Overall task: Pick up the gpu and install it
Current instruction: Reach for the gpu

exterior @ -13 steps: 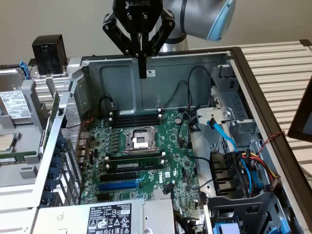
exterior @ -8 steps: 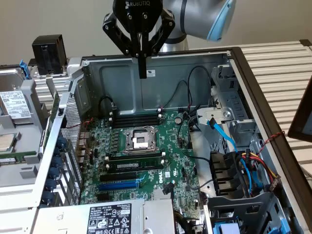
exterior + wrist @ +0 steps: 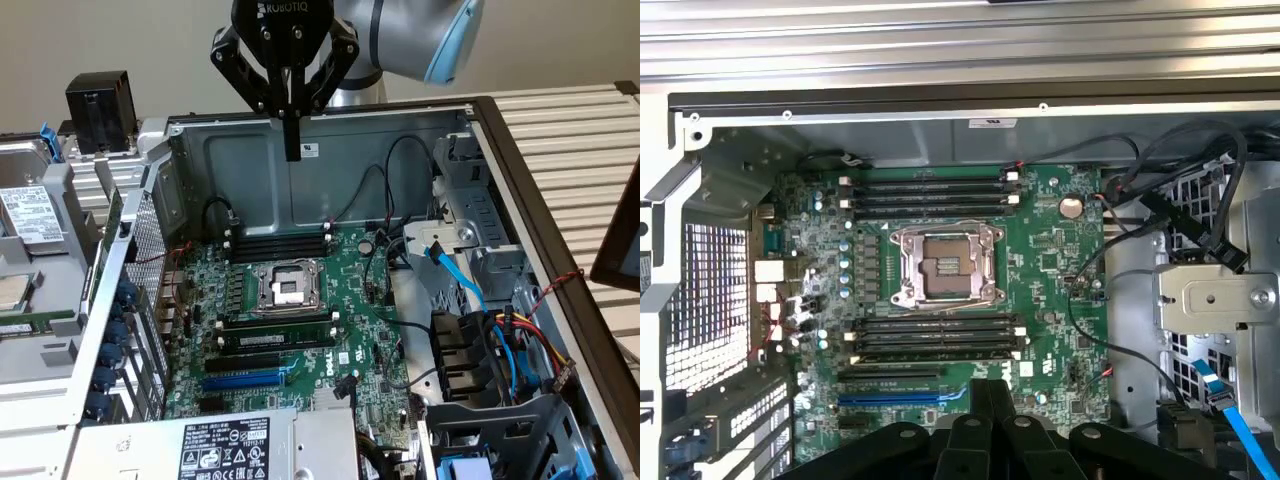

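Case point(image 3: 340, 190): bare grey sheet metal, matt; side panel point(image 3: 150, 250) is perforated metal. Circuit board point(image 3: 370, 310): green, slight sheen. Socket frame point(image 3: 290, 288): bright silver metal, shiny. Blue slot point(image 3: 245, 380): smooth plastic. Pincer point(image 3: 291, 150): black, matt. Arm point(image 3: 400, 30): smooth grey shell, light-blue plastic cap, semi-gloss. Blue cable point(image 3: 452, 268): smooth plastic sheath. Power supply point(image 3: 320, 440): dull grey metal with a printed sticker label point(image 3: 225, 450).
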Tool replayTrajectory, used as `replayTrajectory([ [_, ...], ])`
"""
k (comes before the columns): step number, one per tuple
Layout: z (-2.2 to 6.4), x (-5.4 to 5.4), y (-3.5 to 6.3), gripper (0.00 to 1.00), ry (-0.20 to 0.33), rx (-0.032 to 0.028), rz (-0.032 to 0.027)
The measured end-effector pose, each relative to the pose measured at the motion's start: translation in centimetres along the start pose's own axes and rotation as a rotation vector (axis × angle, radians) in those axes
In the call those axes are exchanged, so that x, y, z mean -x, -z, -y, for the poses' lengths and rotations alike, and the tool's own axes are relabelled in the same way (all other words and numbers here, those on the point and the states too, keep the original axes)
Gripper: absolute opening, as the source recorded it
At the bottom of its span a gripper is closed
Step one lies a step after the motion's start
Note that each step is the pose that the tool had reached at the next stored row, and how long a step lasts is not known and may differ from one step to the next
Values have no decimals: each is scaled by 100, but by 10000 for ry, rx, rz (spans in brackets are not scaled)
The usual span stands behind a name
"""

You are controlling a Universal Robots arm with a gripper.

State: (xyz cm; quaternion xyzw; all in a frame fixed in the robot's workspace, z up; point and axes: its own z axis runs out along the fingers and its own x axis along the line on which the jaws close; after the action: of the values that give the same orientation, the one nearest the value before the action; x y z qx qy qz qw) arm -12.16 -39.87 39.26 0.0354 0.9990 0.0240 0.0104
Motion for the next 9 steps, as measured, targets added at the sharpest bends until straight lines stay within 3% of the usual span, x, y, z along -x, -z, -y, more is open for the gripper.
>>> replayTrajectory([
  [4, 3, -71, 2, 11, 2, 0, 0],
  [9, 5, -247, 5, 11, 1, 0, 0],
])
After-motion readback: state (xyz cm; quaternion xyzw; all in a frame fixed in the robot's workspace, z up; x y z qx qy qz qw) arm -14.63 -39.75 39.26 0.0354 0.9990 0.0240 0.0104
